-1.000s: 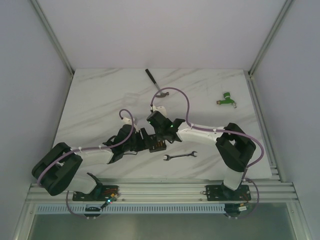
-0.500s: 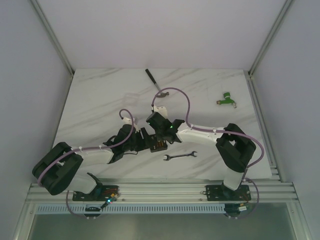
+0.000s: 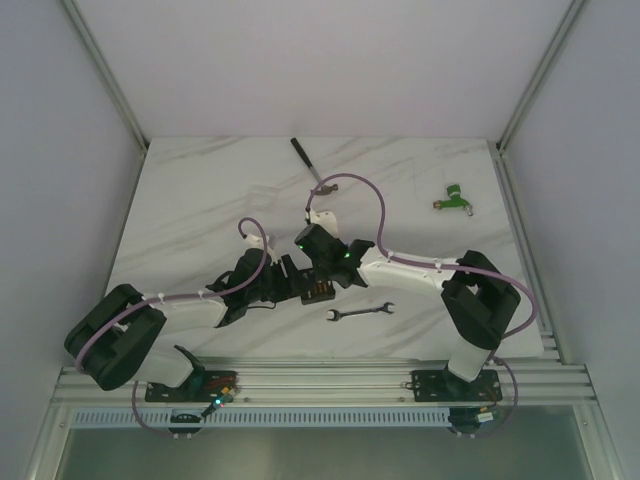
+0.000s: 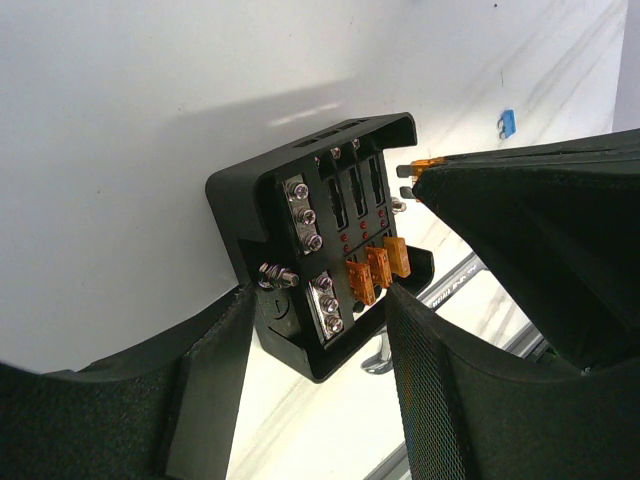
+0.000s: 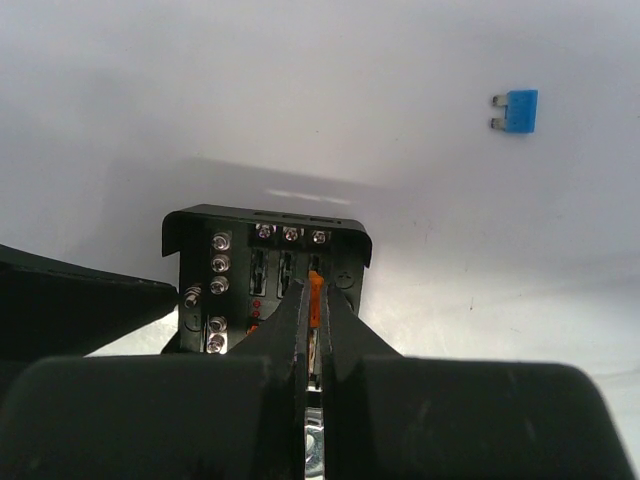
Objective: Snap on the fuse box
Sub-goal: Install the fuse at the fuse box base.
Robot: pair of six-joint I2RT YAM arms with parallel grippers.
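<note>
Meets over the middle of the surface (image 3: 200, 200) with both arms, wrists close together.
Reaches in low from the near left with the left arm (image 3: 190, 303), left gripper (image 4: 320, 300) spread wide and its fingers (image 4: 215, 390) set against opposite sides of the tilted fuse box (image 4: 320, 250). Folds the right arm (image 3: 400, 268) at the elbow and sweeps inward, right gripper (image 5: 313, 300) angled down, fingers (image 5: 280, 340) pinched tight on an orange fuse (image 5: 316, 285).

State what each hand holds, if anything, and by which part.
The left hand grips the fuse box by its two opposite side walls. The right hand pinches an orange fuse by its plastic body, with the prongs towards the box.
</note>
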